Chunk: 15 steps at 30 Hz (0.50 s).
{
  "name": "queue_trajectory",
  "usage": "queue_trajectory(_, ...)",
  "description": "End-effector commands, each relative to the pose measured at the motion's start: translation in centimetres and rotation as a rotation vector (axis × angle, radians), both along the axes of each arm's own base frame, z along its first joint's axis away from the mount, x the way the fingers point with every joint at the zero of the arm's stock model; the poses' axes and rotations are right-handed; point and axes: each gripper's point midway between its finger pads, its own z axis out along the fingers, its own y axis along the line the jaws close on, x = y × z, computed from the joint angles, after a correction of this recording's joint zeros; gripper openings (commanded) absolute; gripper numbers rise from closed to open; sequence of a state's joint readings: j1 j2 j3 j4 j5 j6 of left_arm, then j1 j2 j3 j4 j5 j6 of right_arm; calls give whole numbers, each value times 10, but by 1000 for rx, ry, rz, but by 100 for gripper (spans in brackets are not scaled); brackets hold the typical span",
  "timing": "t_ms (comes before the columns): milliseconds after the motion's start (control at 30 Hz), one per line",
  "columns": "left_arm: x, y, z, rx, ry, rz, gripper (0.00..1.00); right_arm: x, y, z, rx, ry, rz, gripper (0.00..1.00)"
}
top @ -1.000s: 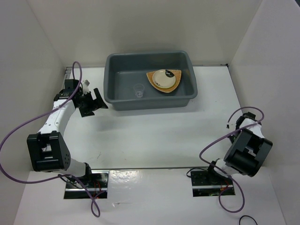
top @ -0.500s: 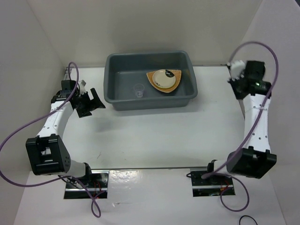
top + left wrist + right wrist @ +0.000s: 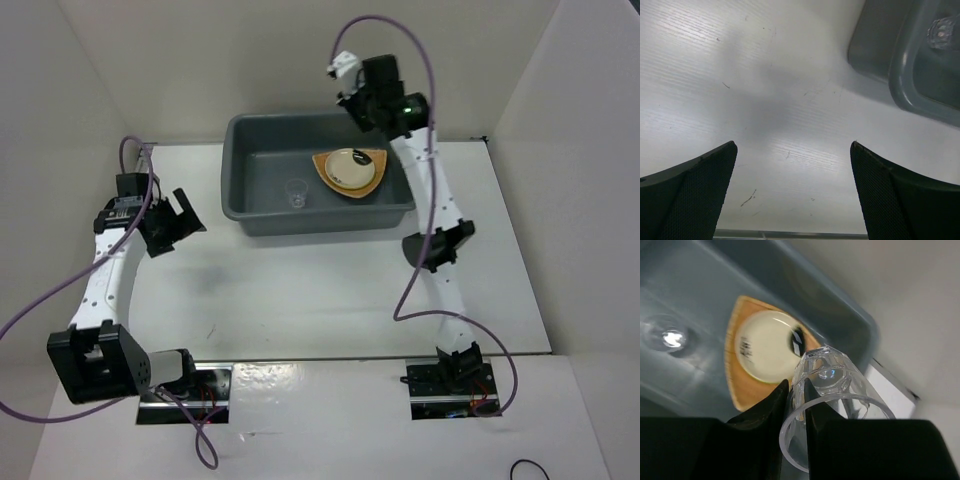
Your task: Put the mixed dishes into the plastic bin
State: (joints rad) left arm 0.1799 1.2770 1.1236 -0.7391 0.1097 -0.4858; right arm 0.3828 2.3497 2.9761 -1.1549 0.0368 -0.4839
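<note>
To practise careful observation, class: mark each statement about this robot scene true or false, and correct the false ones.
1. The cream saucer lies on the wood-grain plate inside the grey bin. True.
2. The right tool is empty. False: it pinches the rim of a clear glass.
3. The left tool is open above the table. True.
4. The bin holds no glass. False: a small clear glass stands on its floor.
</note>
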Motion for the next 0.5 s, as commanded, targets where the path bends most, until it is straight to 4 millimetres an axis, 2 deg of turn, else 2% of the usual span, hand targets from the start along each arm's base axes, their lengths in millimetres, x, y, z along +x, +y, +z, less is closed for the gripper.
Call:
queue_trajectory(0, -17, 3, 20, 14, -45, 59, 100, -27, 76, -26, -88, 20, 146, 3)
queue_trajectory(33, -18, 2, 25, 9, -63, 70, 100, -25, 91, -28, -93, -4, 175, 3)
queue_trajectory(67, -25, 1, 29, 4, -80, 79, 100, -20, 108, -48, -117, 4, 218, 3)
queue_trajectory(100, -27, 0, 34, 7, -99, 79, 100, -21, 126, -59, -127, 3, 251, 3)
queue_trajectory(133, -35, -2, 38, 3, -113, 86, 100, -15, 130, -65, -132, -6, 256, 5)
queue_trajectory(167, -38, 0, 39, 12, -122, 93, 100, -8, 147, -72, -127, -40, 286, 7)
queue_trajectory(233, -48, -2, 45, 15, -142, 93, 100, 6, 156, -79, -124, -78, 293, 7)
queue_trajectory(267, -51, -3, 46, 15, -142, 93, 100, 15, 162, -76, -116, -121, 297, 8)
queue_trajectory(300, -55, -3, 46, 14, -136, 93, 100, 20, 166, -90, -149, -121, 324, 9)
queue_trajectory(367, -64, -5, 42, 10, -107, 93, 100, 31, 169, -100, -167, -141, 350, 11)
queue_trajectory(400, -65, -7, 47, 3, -118, 86, 100, 34, 175, -117, -193, -132, 388, 12)
queue_trajectory(433, -69, -8, 47, 3, -115, 86, 100, 41, 170, -126, -208, -129, 385, 14)
queue_trajectory(467, -69, -8, 47, 3, -115, 86, 100, 43, 174, -129, -209, -142, 401, 14)
